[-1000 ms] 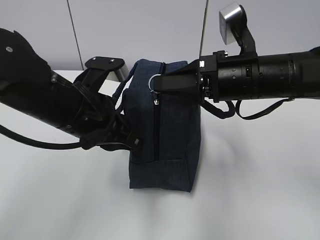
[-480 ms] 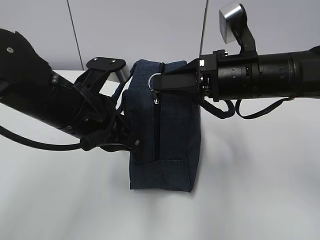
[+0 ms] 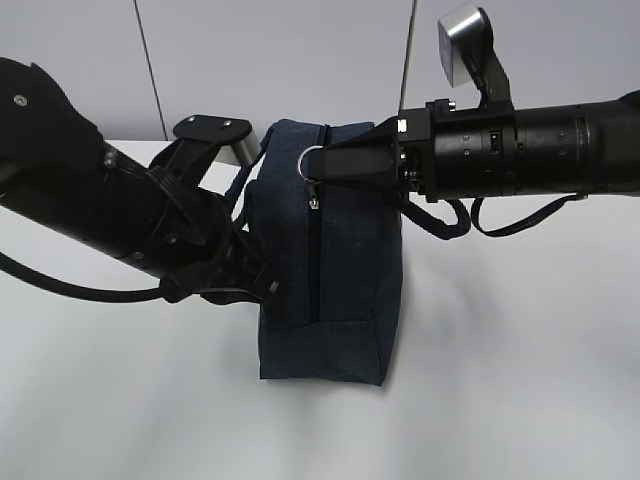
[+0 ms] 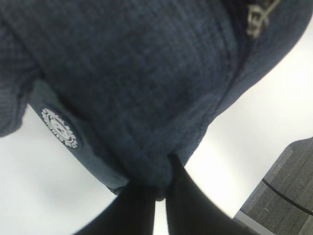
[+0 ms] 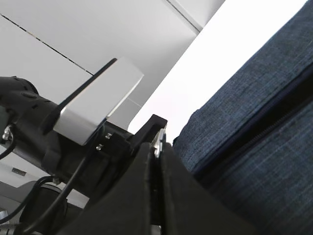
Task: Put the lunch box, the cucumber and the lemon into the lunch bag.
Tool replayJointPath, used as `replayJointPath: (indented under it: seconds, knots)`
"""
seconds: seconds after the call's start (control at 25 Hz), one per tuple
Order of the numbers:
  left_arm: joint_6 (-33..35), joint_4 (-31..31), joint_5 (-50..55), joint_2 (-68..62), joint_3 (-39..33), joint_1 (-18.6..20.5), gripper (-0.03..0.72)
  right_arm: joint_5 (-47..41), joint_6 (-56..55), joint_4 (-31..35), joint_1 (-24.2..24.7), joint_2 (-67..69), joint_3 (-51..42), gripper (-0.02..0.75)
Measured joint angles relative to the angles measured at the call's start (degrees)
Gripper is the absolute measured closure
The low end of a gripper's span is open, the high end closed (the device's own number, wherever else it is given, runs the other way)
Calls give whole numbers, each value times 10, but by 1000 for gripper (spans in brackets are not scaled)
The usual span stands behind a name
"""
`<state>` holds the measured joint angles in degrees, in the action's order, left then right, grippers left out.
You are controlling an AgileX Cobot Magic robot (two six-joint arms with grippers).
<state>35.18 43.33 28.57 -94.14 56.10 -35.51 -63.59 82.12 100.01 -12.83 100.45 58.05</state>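
Standing upright, the lunch bag (image 3: 330, 250) is pinched by both closed pincers: left (image 3: 262, 285), right (image 3: 322, 166).

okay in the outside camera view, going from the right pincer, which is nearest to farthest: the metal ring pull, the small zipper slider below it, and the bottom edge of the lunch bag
From the right pincer:
1. Metal ring pull, at its tips, top of the lunch bag.
2. Small zipper slider, just below on the zipper line.
3. Bottom edge, lowest, on the table.

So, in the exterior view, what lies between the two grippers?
Only the lunch bag: the left gripper pinches its lower side fabric and the right gripper holds the zipper ring, as the exterior view shows.
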Motion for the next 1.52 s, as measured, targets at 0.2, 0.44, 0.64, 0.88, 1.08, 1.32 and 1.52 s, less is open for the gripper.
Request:
replayJointPath:
  seconds: [0.2, 0.44, 0.64, 0.88, 1.08, 1.32, 1.52]
  knots:
    - [0, -12, 5, 0, 0, 0, 692, 10, 0, 0, 0, 0, 1, 738]
    - [0, -22, 11, 0, 0, 0, 692, 35, 0, 0, 0, 0, 25, 738]
    - [0, -26, 18, 0, 0, 0, 692, 62, 0, 2, 0, 0, 32, 738]
    - [0, -29, 23, 0, 0, 0, 692, 97, 0, 7, 0, 0, 33, 738]
    - [0, -34, 26, 0, 0, 0, 692, 114, 4, 8, 0, 0, 33, 738]
    - [0, -35, 33, 0, 0, 0, 692, 117, 7, 10, 0, 0, 33, 738]
    - [0, -36, 36, 0, 0, 0, 692, 140, 8, 13, 1, 0, 36, 738]
